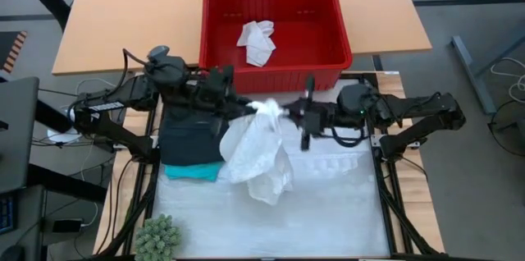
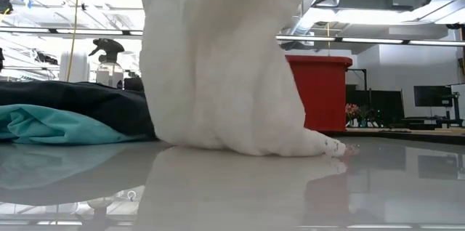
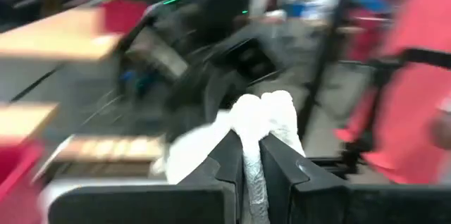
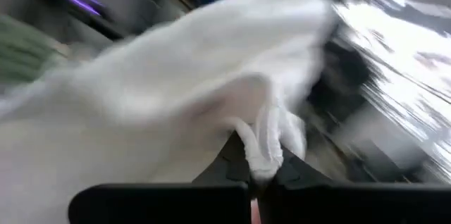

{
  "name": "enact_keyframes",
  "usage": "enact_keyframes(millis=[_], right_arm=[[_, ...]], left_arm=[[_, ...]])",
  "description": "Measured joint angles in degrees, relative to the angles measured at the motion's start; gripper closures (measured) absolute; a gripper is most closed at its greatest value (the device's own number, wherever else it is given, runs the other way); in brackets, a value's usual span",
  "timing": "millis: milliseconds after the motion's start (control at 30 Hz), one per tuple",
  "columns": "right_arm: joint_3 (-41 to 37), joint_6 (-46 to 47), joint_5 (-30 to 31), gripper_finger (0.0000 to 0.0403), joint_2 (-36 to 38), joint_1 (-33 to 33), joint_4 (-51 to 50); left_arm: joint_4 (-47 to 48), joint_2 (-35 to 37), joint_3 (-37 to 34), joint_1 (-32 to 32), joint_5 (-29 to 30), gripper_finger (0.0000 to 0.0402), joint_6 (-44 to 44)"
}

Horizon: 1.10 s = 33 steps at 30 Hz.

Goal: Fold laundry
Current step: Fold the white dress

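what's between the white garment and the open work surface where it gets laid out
Nothing visible. The white garment hangs from the left hand and right hand, its hem touching the bare white table.

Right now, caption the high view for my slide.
Both tools, left and right, pinch a white garment lifted beside folded black and teal clothes.

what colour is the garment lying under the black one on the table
Teal. The teal garment pokes out from under the black garment; the low view shows it best.

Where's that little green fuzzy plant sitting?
In the high view, the green plant sits at the table's near left corner, apart from the teal garment.
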<state>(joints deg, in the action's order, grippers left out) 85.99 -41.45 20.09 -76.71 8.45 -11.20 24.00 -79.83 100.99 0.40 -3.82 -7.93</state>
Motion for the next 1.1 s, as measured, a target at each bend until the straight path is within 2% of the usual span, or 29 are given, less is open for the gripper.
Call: enact_keyframes(millis=[100, 200, 367, 533, 667, 867, 1100], right_arm=[[0.0, 1.5, 9.5, 0.0379, 0.0, -1.2, -2.8], [0.0, 6.0, 14.2, 0.0379, 0.2, -2.9, -7.2], [0.0, 13.5, 14.6, 0.0379, 0.4, -5.0, -15.1], [0.0, 24.8, 14.6, 0.0379, 0.5, -8.3, -20.0], [0.0, 29.1, 14.5, 0.0379, 0.5, -10.3, -20.7], [0.0, 32.4, 14.8, 0.0379, 0.6, -13.1, -23.4], [0.0, 32.3, 14.9, 0.0379, 0.6, -15.9, -26.2]], left_arm=[[7.5, 0.0, 0.0, 0.1, 5.2, 0.0373, 0.9], [17.5, 0.0, 0.0, 0.0, 9.8, 0.0355, 2.6], [29.2, -1.2, -0.1, 0.1, 15.4, 0.0318, 1.4], [32.8, -4.6, -1.7, -0.2, 21.6, 0.0289, -10.6], [27.8, -8.9, -9.4, -1.1, 25.2, 0.0285, -16.7], [6.0, -16.5, -19.7, -5.4, 27.0, 0.0291, -20.5], [-7.5, -23.0, -20.3, -13.5, 48.5, 0.0318, -19.6]])
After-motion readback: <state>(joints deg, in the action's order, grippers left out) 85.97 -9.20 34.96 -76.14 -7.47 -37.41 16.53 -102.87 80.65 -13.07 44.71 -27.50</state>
